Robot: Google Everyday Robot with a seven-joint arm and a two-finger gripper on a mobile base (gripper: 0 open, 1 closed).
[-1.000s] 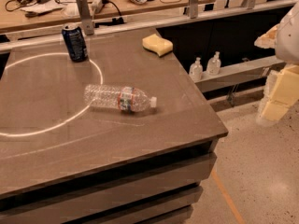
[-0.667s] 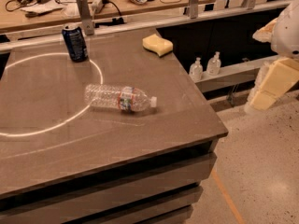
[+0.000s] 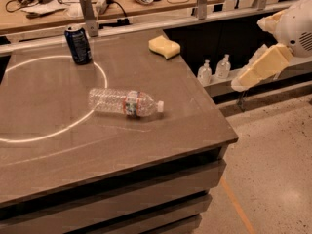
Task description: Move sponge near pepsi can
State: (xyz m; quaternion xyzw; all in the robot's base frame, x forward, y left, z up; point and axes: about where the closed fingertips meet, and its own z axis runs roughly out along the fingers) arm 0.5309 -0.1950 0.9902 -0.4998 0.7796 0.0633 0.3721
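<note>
Sponge [image 3: 164, 47] on table [image 3: 195, 130]; gripper [image 3: 245, 80] off-table, right

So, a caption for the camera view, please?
Gripper hangs right of the table; sponge and pepsi can sit apart near its far edge.

Counter [image 3: 48, 145]: pepsi can [image 3: 78, 44] at rear left, sponge [image 3: 164, 47] at rear right, well apart. Bottle [image 3: 124, 102] lies between them, nearer the front. Gripper [image 3: 246, 78] hangs beyond the counter's right edge.
</note>
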